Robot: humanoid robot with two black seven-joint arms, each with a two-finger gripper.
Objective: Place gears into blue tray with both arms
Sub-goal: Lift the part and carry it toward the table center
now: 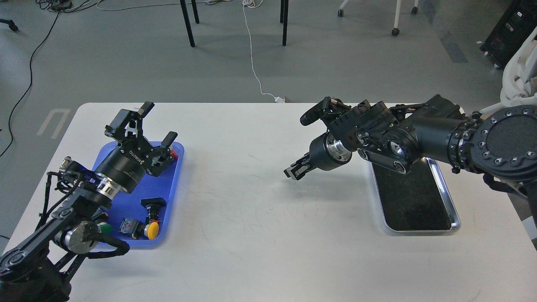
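Observation:
The blue tray (170, 184) lies at the table's left. My left gripper (158, 123) hovers over its far end, open, with nothing between its fingers. My right gripper (293, 170) hangs above the bare table right of centre, pointing left and down, well apart from the blue tray. Its two fingertips are pressed together. No gears can be made out anywhere, neither at those fingertips nor in either tray.
Push-button switches lie in the blue tray's near end, among them a yellow-capped one (151, 230) and a black one (153, 204). A silver-rimmed metal tray (455, 220) with a black inside sits at the right, partly under my right arm.

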